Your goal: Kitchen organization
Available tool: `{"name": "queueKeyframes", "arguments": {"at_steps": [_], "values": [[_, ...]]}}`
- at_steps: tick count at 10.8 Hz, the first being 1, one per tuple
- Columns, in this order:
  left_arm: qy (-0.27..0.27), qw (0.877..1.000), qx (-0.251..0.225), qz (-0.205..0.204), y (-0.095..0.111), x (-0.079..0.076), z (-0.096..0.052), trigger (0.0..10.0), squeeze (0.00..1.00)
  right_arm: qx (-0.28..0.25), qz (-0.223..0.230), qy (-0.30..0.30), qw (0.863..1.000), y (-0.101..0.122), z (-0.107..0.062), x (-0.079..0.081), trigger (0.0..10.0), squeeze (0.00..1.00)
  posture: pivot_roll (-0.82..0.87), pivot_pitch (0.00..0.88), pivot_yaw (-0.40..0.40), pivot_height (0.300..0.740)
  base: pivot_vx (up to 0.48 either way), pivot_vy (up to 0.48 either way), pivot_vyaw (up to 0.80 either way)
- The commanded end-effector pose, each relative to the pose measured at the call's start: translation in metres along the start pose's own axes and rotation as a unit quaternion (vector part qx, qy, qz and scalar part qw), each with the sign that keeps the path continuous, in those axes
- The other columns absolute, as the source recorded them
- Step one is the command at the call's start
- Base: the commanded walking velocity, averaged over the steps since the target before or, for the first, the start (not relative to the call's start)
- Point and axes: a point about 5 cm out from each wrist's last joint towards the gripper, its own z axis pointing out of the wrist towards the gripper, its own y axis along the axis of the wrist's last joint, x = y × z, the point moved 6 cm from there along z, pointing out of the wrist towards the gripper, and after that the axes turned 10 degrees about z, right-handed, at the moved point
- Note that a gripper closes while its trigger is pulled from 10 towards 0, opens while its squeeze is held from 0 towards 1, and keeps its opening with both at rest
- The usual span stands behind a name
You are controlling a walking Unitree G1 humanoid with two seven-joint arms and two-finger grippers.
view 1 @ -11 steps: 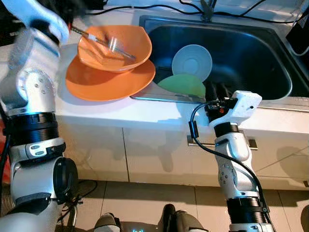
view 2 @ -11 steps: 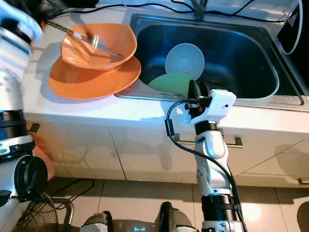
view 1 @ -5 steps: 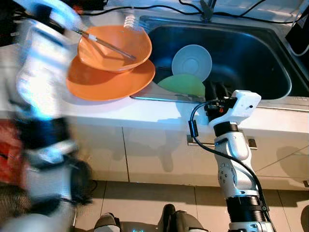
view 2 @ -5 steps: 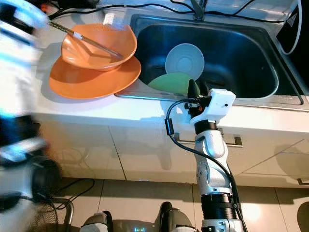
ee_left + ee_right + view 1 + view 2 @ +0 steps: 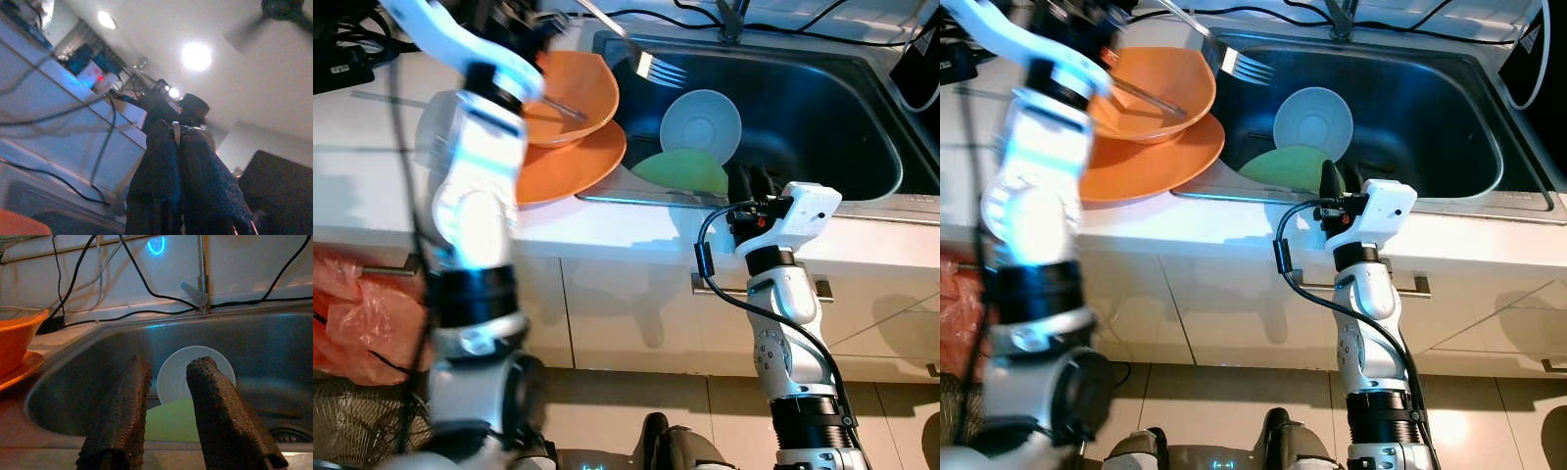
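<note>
The sink point(image 5: 822, 108) is brushed metal with a dull sheen, its rim catching bright glints. The fork point(image 5: 641, 54) held above it is polished metal and shines. The orange bowl point(image 5: 573, 93) and the orange plate point(image 5: 573, 162) under it look glossy and smooth, like glazed ware or hard plastic. The pale bowl point(image 5: 701, 122) in the sink is smooth and satiny; the green plate point(image 5: 683, 174) beside it is matt. The desk point(image 5: 636, 230) is smooth, white and lightly glossy. The right pincer point(image 5: 168, 401) has black fingers point(image 5: 122, 416) with a rough, pebbled rubbery skin; the left pincer point(image 5: 177, 166) looks the same. Both arms are satin silver metal with white plastic housings. The floor point(image 5: 636, 392) is smooth beige tile.
</note>
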Motion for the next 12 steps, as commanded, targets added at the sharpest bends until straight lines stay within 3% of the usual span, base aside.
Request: {"name": "queueKeyframes", "arguments": {"at_steps": [1, 4, 7, 12], "values": [[-0.016, 1.0, 0.004, -0.02, -0.008, -0.007, -0.001, 10.0, 0.0, 0.015, 0.001, -0.009, 1.0, -0.009, -0.003, -0.005, 10.0, 0.0, 0.1, 0.17, -0.05, 0.74, 0.0, 0.0, 0.0], [-0.004, 0.998, 0.047, -0.048, -0.054, -0.01, -0.015, 10.0, 0.0, 0.014, 0.003, -0.011, 1.0, -0.009, -0.004, -0.005, 10.0, 0.0, 0.1, 0.159, -0.05, 0.74, 0.0, 0.0, 0.0], [0.003, 0.995, 0.044, -0.085, -0.069, -0.016, -0.02, 10.0, 0.0, 0.016, 0.006, -0.012, 1.0, -0.01, -0.002, -0.005, 10.0, 0.0, 0.1, 0.167, -0.061, 0.74, 0.0, 0.0, 0.0], [0.001, 0.993, 0.041, -0.109, -0.08, -0.029, -0.021, 10.0, 0.0, 0.013, 0.008, -0.018, 1.0, -0.008, -0.001, -0.009, 10.0, 0.0, 0.1, 0.174, -0.061, 0.74, 0.0, 0.0, 0.0]]}}
